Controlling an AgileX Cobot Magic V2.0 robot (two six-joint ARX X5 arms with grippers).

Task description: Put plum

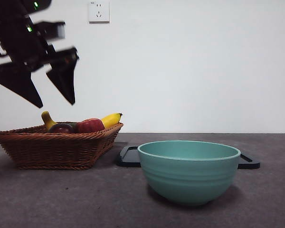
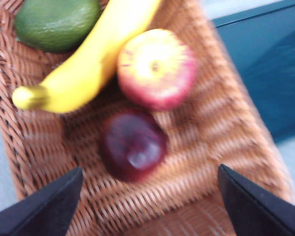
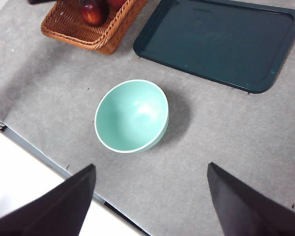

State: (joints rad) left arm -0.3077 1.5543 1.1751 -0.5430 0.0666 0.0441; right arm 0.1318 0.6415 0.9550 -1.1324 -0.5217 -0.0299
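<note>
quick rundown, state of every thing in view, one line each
left gripper: open, empty, above the basket
right gripper: open, empty, high over the table
plum: lying in the basket, untouched
apple: in the basket, beside the plum
banana: in the basket, lying against the apple
avocado: in the basket
basket: upright on the table
bowl: upright, empty
tray: flat, empty
</note>
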